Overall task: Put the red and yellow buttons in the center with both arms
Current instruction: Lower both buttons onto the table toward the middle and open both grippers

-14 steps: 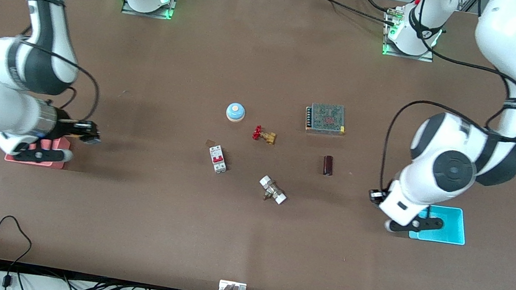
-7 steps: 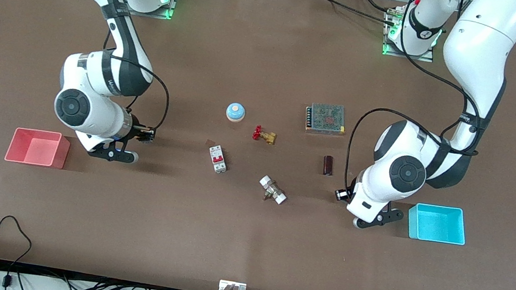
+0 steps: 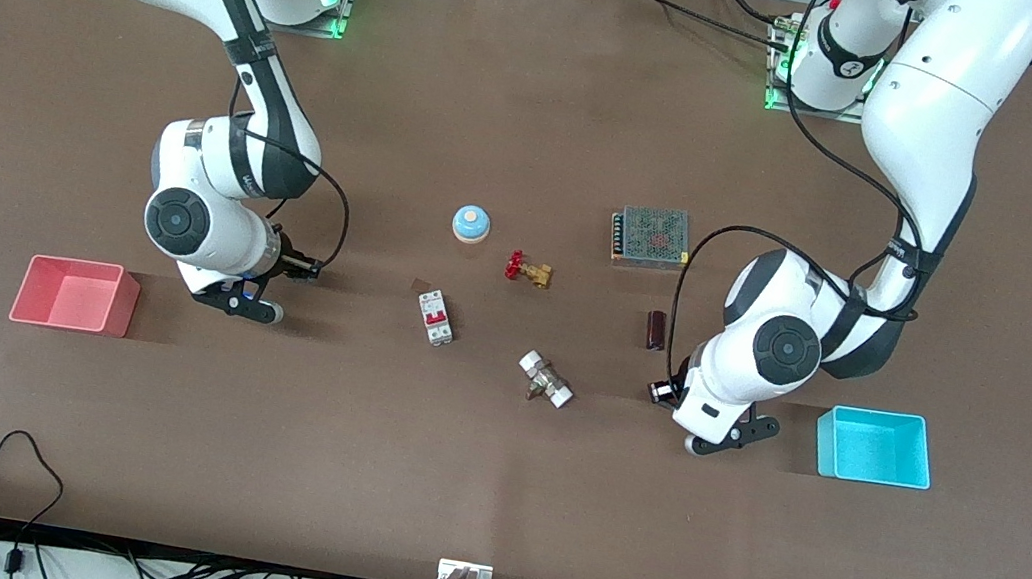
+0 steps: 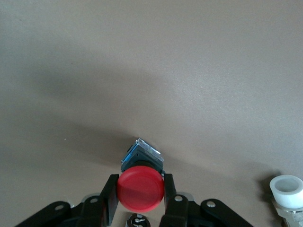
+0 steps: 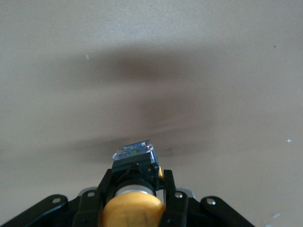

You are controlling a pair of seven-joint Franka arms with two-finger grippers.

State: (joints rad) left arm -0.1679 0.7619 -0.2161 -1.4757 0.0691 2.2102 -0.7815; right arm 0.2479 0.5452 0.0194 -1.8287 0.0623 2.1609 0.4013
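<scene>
Brown worktop under two arms: left gripper clamps one round red-capped button; right gripper clamps one orange-yellow-capped button.

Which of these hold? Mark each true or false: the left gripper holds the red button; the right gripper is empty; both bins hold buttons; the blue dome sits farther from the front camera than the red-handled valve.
1. The left gripper holds the red button. True.
2. The right gripper is empty. False: it grips the yellow button.
3. Both bins hold buttons. False: the pink bin and cyan bin look empty.
4. The blue dome sits farther from the front camera than the red-handled valve. True.
</scene>
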